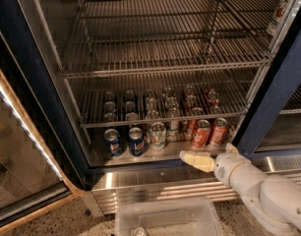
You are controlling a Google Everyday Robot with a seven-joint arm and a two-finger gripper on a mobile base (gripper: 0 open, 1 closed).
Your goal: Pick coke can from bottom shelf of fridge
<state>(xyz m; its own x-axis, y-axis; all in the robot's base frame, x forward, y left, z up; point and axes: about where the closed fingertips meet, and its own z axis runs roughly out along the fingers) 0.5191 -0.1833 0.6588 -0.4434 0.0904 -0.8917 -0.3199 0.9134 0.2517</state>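
Note:
The fridge [36, 82] stands open with a dark blue frame. Its bottom shelf [160, 154] is a pale metal floor holding rows of cans. Two red coke cans [201, 133] [219, 131] stand at the front right, with more red cans behind them [191, 103]. Two blue cans [112, 142] and a pale green-white can [158, 135] stand to their left. My gripper [191, 158] is on a white arm coming in from the lower right. It sits at the shelf's front edge, just below and in front of the front coke cans, not touching them.
Wire racks [160, 65] span the fridge above the cans; the lowest hangs just over their tops. The ribbed steel base [155, 186] lies below the shelf. A clear plastic bin [165, 220] sits on the floor in front. The open glass door [22, 151] is at left.

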